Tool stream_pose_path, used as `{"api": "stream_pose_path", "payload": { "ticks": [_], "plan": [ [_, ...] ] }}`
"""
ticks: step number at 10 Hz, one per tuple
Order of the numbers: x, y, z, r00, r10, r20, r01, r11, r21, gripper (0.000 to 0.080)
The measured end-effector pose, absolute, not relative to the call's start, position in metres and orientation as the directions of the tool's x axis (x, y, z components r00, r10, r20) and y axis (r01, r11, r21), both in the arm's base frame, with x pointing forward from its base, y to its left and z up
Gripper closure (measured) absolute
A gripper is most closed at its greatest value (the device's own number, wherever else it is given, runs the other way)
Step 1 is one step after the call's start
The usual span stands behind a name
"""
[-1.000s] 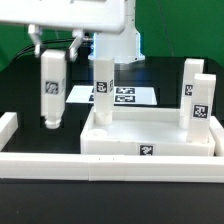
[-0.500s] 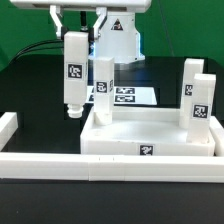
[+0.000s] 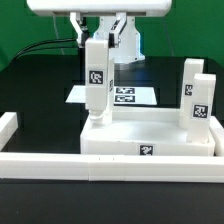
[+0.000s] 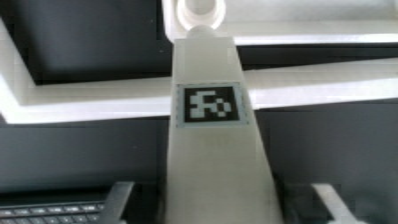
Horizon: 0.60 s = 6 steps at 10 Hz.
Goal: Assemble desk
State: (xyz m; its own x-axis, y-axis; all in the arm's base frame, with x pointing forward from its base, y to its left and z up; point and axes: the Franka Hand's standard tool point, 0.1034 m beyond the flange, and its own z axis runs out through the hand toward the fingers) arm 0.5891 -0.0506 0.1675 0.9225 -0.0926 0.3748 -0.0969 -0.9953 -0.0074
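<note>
My gripper [image 3: 98, 34] is shut on the top of a white block leg [image 3: 96, 82], which hangs upright with its tag facing the camera. The leg's lower end is over the left end of the desk slab [image 3: 150, 137], a white rimmed tray; I cannot tell if they touch. Two legs [image 3: 199, 102] stand upright at the slab's right end. Another upright leg [image 3: 108, 68] is mostly hidden behind the held one. In the wrist view the held leg [image 4: 215, 120] runs away from the gripper [image 4: 221, 200] between dark fingers [image 4: 125, 198], toward the slab's rim [image 4: 107, 98].
The marker board [image 3: 132, 96] lies flat behind the slab. White border rails run along the front [image 3: 60, 166], the exterior view's left [image 3: 8, 126] and right [image 3: 217, 135]. The robot's base stands at the back on the black table.
The gripper has carried the leg from the exterior view's left toward the right, across the black table to above the slab's left end. The grip has stayed the same.
</note>
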Motion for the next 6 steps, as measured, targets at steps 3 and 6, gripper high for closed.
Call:
{"api": "stream_pose_path", "payload": {
  "ticks": [3,6],
  "plan": [
    [0.584,-0.053,0.153,0.932,-0.089,0.351,-0.096,-0.995,0.002,0.0512],
    [0.582,-0.050,0.145,0.937,-0.090,0.338,-0.096,-0.995,0.002,0.0512]
  ]
}}
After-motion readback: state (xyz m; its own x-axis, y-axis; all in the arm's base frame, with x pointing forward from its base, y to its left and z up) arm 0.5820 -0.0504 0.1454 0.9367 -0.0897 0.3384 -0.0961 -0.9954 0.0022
